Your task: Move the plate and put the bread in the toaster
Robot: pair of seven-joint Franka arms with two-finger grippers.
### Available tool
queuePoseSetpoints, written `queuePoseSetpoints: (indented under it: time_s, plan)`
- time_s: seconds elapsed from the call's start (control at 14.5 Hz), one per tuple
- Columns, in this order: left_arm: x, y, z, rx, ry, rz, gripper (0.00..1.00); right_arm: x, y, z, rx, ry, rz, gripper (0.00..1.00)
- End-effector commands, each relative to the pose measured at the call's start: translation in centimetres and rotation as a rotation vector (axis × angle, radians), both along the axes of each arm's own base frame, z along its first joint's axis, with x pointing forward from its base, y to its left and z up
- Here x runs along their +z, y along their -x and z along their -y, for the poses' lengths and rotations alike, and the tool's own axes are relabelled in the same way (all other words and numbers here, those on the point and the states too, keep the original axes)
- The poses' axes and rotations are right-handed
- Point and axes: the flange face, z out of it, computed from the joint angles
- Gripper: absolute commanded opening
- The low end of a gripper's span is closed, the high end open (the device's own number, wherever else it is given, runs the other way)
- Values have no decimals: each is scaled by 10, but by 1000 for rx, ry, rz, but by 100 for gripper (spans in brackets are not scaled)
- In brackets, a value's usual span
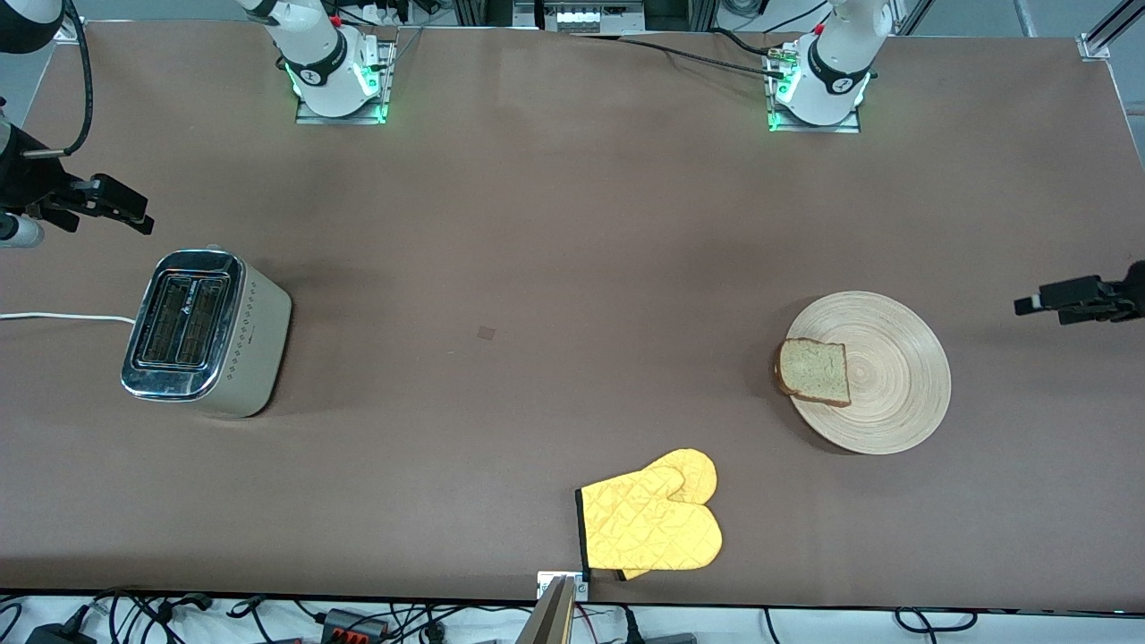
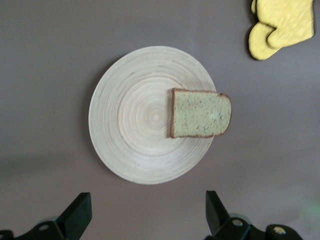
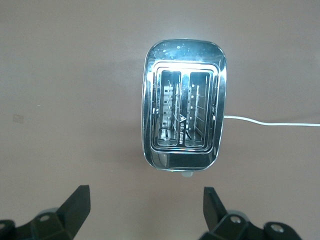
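Note:
The light-tan wooden plate (image 1: 894, 376) lies on the table toward the left arm's end. The bread (image 1: 814, 371) lies flat on the plate's edge that faces the right arm's end and slightly overhangs the rim. Both show in the left wrist view, plate (image 2: 135, 120) and bread (image 2: 200, 114). My left gripper (image 1: 1029, 304) is open and empty over bare table beside the plate; its own view (image 2: 148, 210) shows the same. The beige toaster (image 1: 201, 331) stands toward the right arm's end, slots empty (image 3: 184, 117). My right gripper (image 1: 134, 215) hangs open and empty over bare table beside the toaster (image 3: 146, 205).
A yellow oven mitt (image 1: 653, 519) lies near the table's front edge, nearer the camera than the plate; it also shows in the left wrist view (image 2: 280, 25). The toaster's white cord (image 1: 54, 317) runs off the right arm's end of the table.

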Motion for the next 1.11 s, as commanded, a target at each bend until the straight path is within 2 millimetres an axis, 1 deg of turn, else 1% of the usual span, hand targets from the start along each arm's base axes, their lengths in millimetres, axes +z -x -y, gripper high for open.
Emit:
queuePoseSetpoints:
  time_s: [0.0,0.07,0.14,0.21,0.35,0.41,0.55,0.62,0.69,0.83,1.04]
  plan:
    - [-38,2,-49,27,130,35,100,3,0,1,-12,0,6,100]
    - [-64,6,-64,35,188,44,100,3,1,0,-9,-1,0,100]
    - [-95,9,-76,38,248,53,100,3,1,1,-12,-2,1,100]
    - [-126,10,-79,29,300,57,100,3,0,1,-12,-2,7,100]
    - [-182,9,-74,32,395,65,100,4,0,1,-9,-2,0,100]
    - [-202,11,-75,50,435,69,100,2,0,1,-7,-2,-5,100]
    - [-231,12,-71,79,484,58,100,2,-1,1,-7,-2,-5,100]
    - [-243,11,-74,98,466,65,100,2,-1,-2,-3,-1,-4,100]
    - [-245,9,-80,102,427,93,100,2,-1,-2,2,-1,-4,100]
    - [-248,7,-83,112,406,114,100,2,-1,-2,-7,-1,-4,100]
    - [-274,10,-77,146,454,99,100,-1,-2,0,0,-1,-10,100]
